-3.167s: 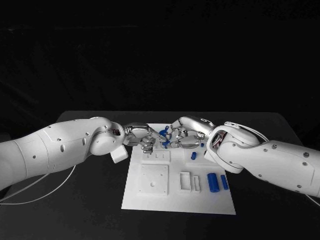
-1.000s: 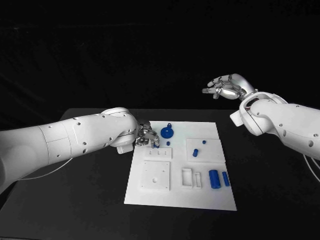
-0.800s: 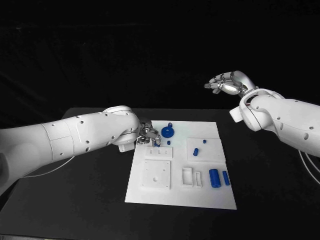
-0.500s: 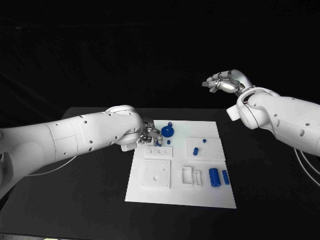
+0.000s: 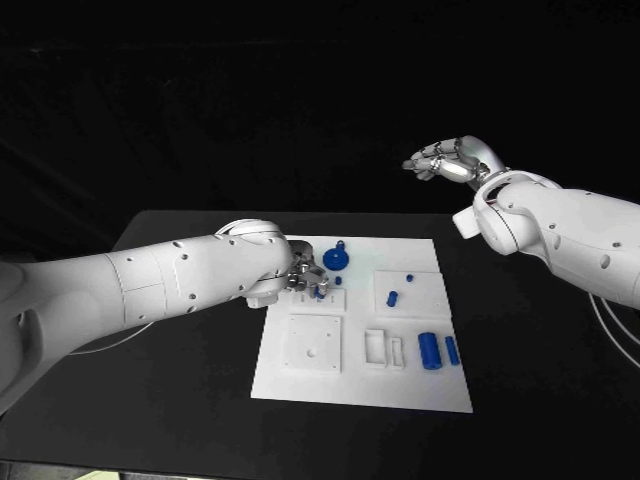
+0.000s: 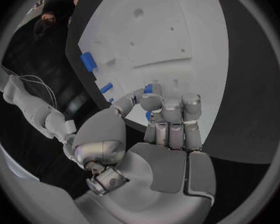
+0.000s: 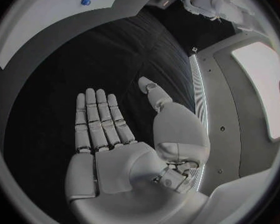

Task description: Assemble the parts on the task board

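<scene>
The robot's left hand (image 5: 300, 283) rests low over the far-left part of the white task board (image 5: 335, 385), which lies in the middle of the black table (image 5: 162, 400). In the left wrist view its fingers (image 6: 171, 119) are curled inward, thumb and a fingertip pinching a small blue part (image 6: 148, 88) just above the board surface. The right hand (image 5: 447, 163) is raised well above and beyond the table's far-right side, fingers close together and slightly bent, holding nothing. A blue round disc part (image 5: 335, 260) sits on the board's far edge, just right of the left hand. 2 small blue pegs (image 5: 392, 297) lie toward the board's right, and 2 blue cylinders (image 5: 430, 350) lie side by side near its near-right edge.
</scene>
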